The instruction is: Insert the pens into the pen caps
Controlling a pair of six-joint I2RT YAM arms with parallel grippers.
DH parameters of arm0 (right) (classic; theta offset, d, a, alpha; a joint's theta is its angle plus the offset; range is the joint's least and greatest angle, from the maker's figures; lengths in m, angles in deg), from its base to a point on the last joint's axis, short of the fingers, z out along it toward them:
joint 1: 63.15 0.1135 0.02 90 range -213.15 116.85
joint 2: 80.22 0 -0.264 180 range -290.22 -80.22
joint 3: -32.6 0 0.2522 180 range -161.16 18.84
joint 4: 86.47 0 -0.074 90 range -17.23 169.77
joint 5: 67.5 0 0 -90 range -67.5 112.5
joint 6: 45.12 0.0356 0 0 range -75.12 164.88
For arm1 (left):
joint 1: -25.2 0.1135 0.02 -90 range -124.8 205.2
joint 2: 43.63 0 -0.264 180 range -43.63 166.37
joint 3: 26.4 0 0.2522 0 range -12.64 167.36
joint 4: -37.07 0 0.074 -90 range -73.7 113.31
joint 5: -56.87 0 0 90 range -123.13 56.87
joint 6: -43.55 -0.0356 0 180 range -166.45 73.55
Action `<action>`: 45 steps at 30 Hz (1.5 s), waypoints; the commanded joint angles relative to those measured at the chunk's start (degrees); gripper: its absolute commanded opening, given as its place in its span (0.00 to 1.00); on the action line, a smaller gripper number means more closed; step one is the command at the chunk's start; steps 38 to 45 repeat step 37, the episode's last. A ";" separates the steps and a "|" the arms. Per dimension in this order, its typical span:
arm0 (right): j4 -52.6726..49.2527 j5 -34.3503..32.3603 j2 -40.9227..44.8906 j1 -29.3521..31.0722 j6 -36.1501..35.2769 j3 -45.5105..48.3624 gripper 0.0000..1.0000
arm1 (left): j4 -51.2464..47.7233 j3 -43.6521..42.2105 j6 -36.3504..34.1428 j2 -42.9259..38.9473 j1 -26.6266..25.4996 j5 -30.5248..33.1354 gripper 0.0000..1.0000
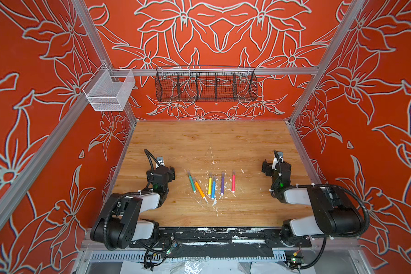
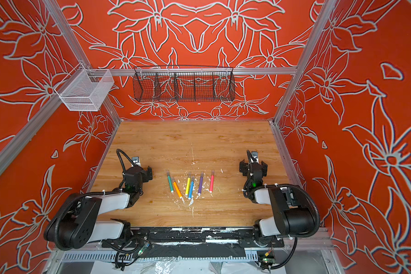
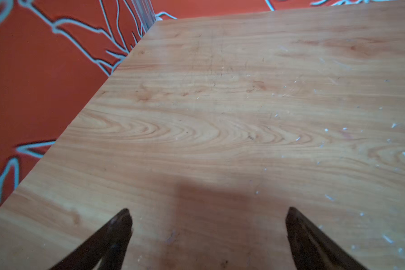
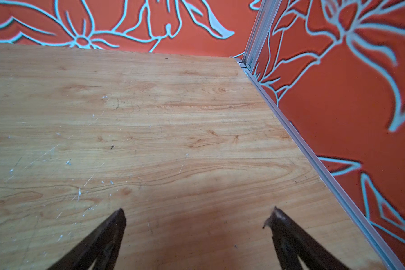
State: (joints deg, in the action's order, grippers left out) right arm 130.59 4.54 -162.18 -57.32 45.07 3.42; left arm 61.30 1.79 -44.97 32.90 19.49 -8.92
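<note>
Six pens lie side by side in the middle of the wooden table (image 1: 247,142) in both top views: green (image 1: 191,183), orange (image 1: 199,189), yellow (image 1: 209,186), blue (image 1: 213,189), purple (image 1: 222,185), pink (image 1: 233,183). A translucent pen cap sits in line at each pen's far end, such as the green one's (image 1: 188,172) and the pink one's (image 1: 233,171). My left gripper (image 1: 161,173) (image 3: 208,210) hovers open left of the row, over bare wood. My right gripper (image 1: 275,167) (image 4: 198,210) stands open to the right. Neither wrist view shows pens.
White paint flecks (image 1: 215,201) dot the wood around the pens. A black wire basket (image 1: 205,84) hangs on the back rail and a white mesh basket (image 1: 109,91) on the left. Aluminium frame rails (image 4: 313,163) edge the table against the orange walls.
</note>
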 commanded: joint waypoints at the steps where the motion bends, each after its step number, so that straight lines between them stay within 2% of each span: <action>1: 0.66 0.55 -0.23 0.04 -0.01 -1.10 0.97 | 5.13 3.31 -1.19 3.03 1.71 -6.57 0.97; 3: 0.63 0.60 -0.25 0.06 -0.04 -1.15 0.97 | 9.67 1.57 -0.89 3.71 2.29 -7.87 0.97; 14: 0.85 0.64 -0.16 0.06 -0.09 -1.00 0.97 | 7.79 2.16 0.11 3.04 3.08 -7.64 0.97; 16: 7.92 2.23 1.35 0.98 -1.67 3.52 0.97 | 7.46 2.24 0.19 3.00 3.08 -7.68 0.97; 18: 23.13 6.88 1.21 0.59 -2.98 12.13 0.97 | 7.47 2.27 0.19 3.14 3.10 -7.77 0.97; 20: 27.40 0.32 -4.47 0.16 -1.09 10.02 0.97 | 7.53 2.28 0.27 3.10 3.08 -7.85 0.97; 21: 23.03 -1.17 -3.85 0.78 -1.44 8.01 0.97 | 7.12 2.51 0.28 3.11 3.08 -7.82 0.97; 23: 0.09 -1.76 2.95 0.59 1.14 1.33 0.97 | 7.24 2.42 0.35 3.06 3.08 -7.79 0.97; 24: -3.21 -2.00 1.71 -0.42 2.14 -1.49 0.97 | 6.84 2.70 0.45 3.24 3.08 -7.85 0.97; 26: 3.47 -1.95 -0.77 -0.55 1.57 -0.22 0.97 | 7.04 2.61 0.46 3.22 3.09 -7.81 0.97; 28: -3.67 -1.82 1.41 -0.64 2.28 -1.84 0.97 | 7.06 2.58 0.41 3.35 3.08 -7.76 0.97; 30: 1.95 -1.82 -0.55 -0.64 1.58 -0.81 0.97 | 7.00 2.69 0.46 3.44 3.12 -7.79 0.97; 33: -2.59 -1.81 0.91 -0.64 1.96 -1.79 0.97 | 6.23 3.08 0.78 3.60 3.94 -9.53 0.97; 35: 0.75 -1.81 -0.21 -0.64 1.73 -1.12 0.97 | 5.02 3.54 1.24 3.34 5.31 -11.93 0.97; 37: -0.18 -1.78 0.20 -0.64 1.80 -1.25 0.97 | 5.76 2.82 1.66 2.90 6.44 -14.44 0.97; 45: -0.18 -1.78 0.20 -0.64 1.80 -1.25 0.97 | 5.76 2.82 1.66 2.90 6.44 -14.44 0.97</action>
